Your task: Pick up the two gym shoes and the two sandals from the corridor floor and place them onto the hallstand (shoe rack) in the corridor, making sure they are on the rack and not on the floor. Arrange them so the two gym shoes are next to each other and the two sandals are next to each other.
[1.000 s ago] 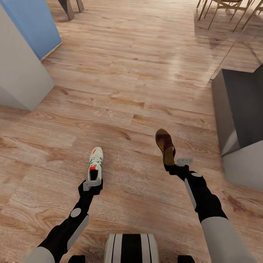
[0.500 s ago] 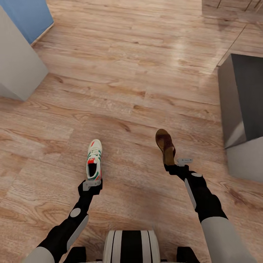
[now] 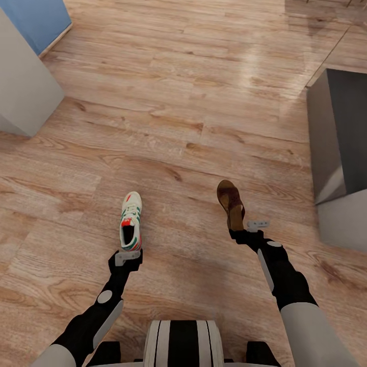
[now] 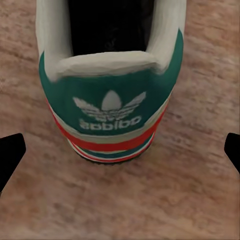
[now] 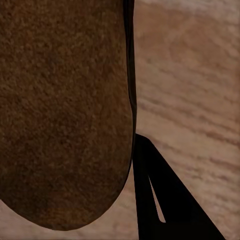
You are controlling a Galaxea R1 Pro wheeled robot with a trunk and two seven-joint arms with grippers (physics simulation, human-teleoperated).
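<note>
- The corridor floor [image 3: 193, 92] is light brown wood-plank laminate with strong grain and a pale sheen of reflected light toward the far right.
- At the floor's far left edge stands a pale grey block [image 3: 23, 97], with a blue panel [image 3: 38, 18] behind it in the far left corner.
- Along the right edge of the floor sits a dark grey step [image 3: 339, 132] with a lighter grey block below it.
- One gym shoe [image 3: 131, 220] is in view: white, with green stripes, red accents and a dark inside, toe pointing away from the robot.
- The left gripper [image 3: 127, 256] is at the shoe's heel. In the left wrist view the green heel tab [image 4: 111, 107] sits between two black fingertips [image 4: 10, 152] that stand wide apart at either side and do not touch the shoe, so the gripper is spread open.
- The shoe rests on the floor.
- One sandal [image 3: 230, 203] is in view: dark brown, tan footbed, facing up with the toe pointing away.
- The right gripper [image 3: 243, 230] meets the sandal's heel end. The right wrist view shows the footbed [image 5: 62, 110] pressed against one black finger [image 5: 160, 200]; the gripper is clamped on the sandal.
- The robot's trunk [image 3: 182, 344] shows at the near edge between the two arms.
</note>
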